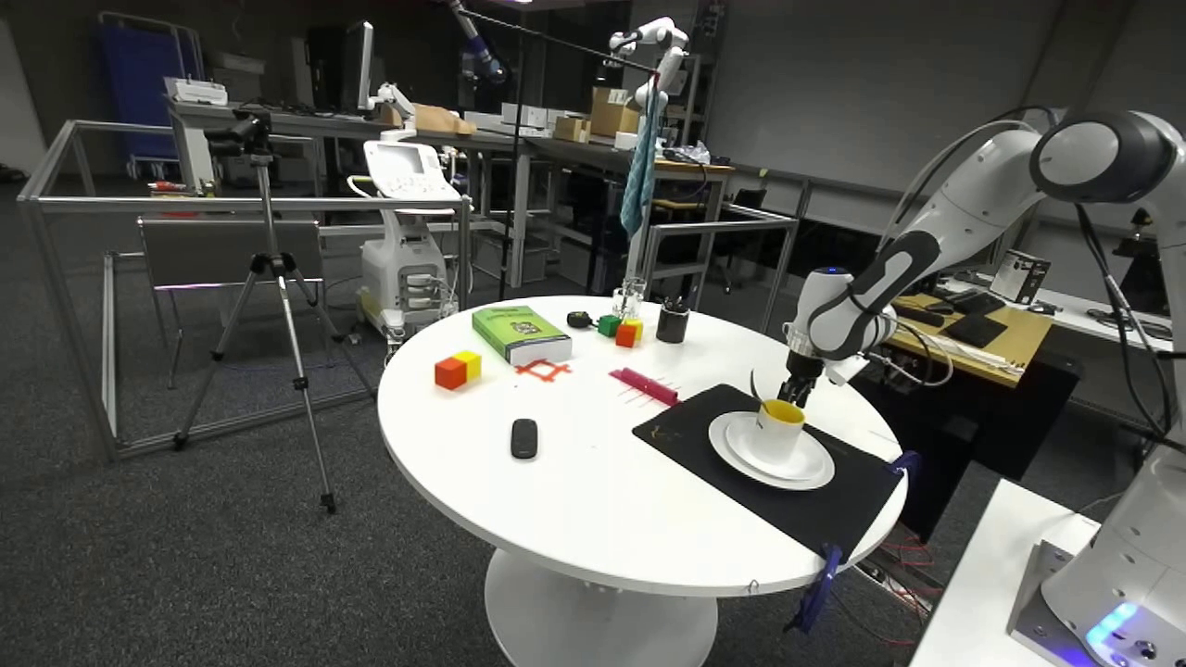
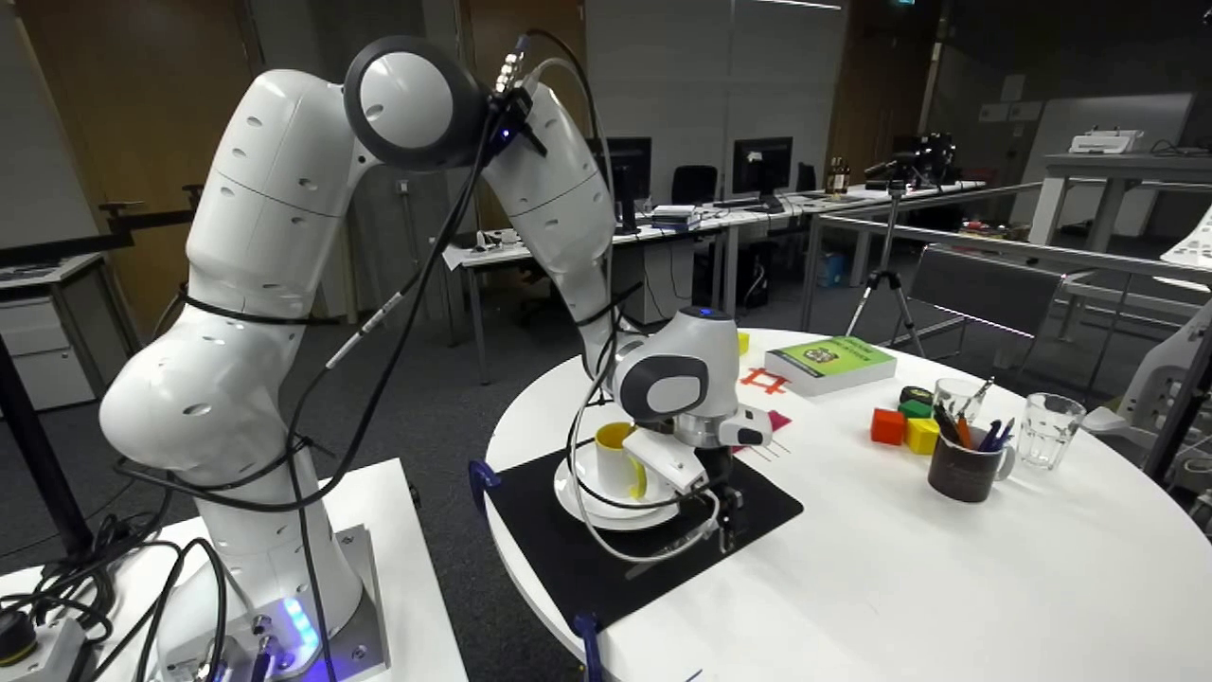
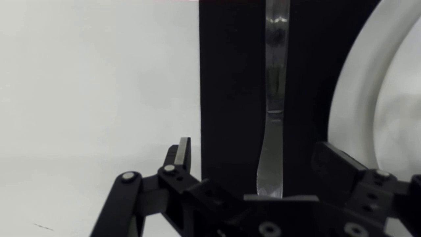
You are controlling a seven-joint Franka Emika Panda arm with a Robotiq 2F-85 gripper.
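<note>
My gripper (image 3: 263, 153) stands open, its two fingers (image 3: 183, 151) wide apart with nothing held. Between and below them in the wrist view lies a metal knife (image 3: 275, 82) on a black mat (image 3: 232, 82). The blade's end is partly hidden by the gripper's body. To the right, the rim of a white plate (image 3: 348, 108) runs close to the right finger. In an exterior view the gripper (image 2: 729, 521) hangs low over the mat beside the stacked plates (image 2: 568, 497). A white cup (image 1: 778, 435) with a yellow inside stands on them, with a spoon (image 1: 756, 391) in it.
Blue clamps (image 1: 820, 588) hold the mat at the table's edge. Farther off on the white round table (image 1: 574, 500) are a green book (image 1: 521, 333), coloured cubes (image 1: 451, 372), a dark mug (image 2: 964, 469) of pens, glasses (image 2: 1049, 431), a pink piece (image 1: 646, 385) and a black device (image 1: 524, 438).
</note>
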